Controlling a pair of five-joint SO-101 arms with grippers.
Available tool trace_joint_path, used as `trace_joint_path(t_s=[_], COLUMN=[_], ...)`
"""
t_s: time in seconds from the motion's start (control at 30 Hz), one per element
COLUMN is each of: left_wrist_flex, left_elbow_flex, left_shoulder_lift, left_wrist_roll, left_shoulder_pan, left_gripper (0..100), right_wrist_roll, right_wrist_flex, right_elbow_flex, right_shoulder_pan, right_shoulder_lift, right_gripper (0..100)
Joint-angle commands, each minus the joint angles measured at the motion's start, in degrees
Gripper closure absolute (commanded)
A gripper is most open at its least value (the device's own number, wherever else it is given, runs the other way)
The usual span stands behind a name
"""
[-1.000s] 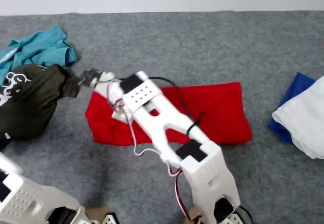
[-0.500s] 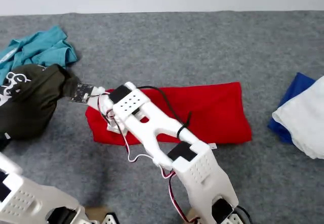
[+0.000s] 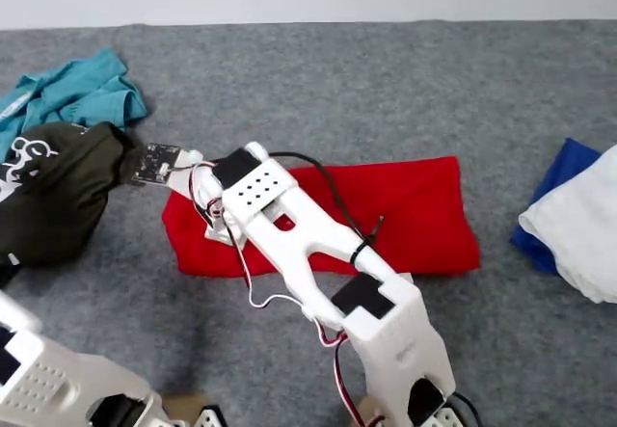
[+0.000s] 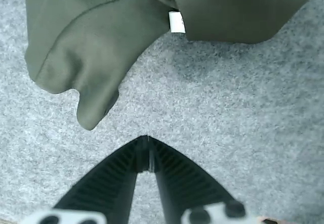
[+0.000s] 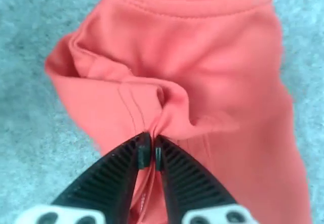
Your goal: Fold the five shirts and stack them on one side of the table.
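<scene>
The grey felt-covered desk (image 3: 386, 80) carries a red cotton shirt (image 3: 415, 215) at its middle, a crumpled dark olive shirt (image 3: 58, 196) beside a teal shirt (image 3: 72, 94) at one end, and a white shirt (image 3: 578, 229) overlapping a blue shirt (image 3: 564, 172) at the other.

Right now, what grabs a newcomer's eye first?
The red shirt laid mid-table, with the right gripper pinching a fold at its left end. Then the heaps: dark olive shirt and teal shirt far left, white shirt over blue shirt far right.
</scene>
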Motion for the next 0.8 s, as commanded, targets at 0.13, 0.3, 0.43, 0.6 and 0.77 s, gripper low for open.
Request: trace_joint_path(t_s=[0.13, 0.3, 0.43, 0.6, 0.77], left_wrist_flex=[0.2, 0.1, 0.1, 0.1, 0.1], left_elbow_flex=[-0.6, -0.6, -0.6, -0.5, -0.5], left_shoulder_lift=[-0.9, -0.9, -0.9, -0.9, -0.9], left_wrist_roll=[-0.6, -0.6, -0.6, -0.6, -0.6], left_shoulder_pan=[0.4, 0.4, 0.5, 2.3, 3.2], left_gripper=[100, 100, 100, 100, 100], right_wrist_roll=[0.8, 0.8, 0.8, 0.5, 0.5], right_wrist_flex=[0.5, 0.3, -0.4, -0.3, 1.0], right_elbow_flex=[-3.0, -3.0, -3.0, -3.0, -6.4], right_shoulder_pan=[4.1, 8.1, 9.2, 9.2, 9.1], right_shoulder_lift=[-4.4, -1.7, 1.5, 2.9, 1.4], right_gripper=[98.9, 98.9, 98.4, 85.5, 84.0])
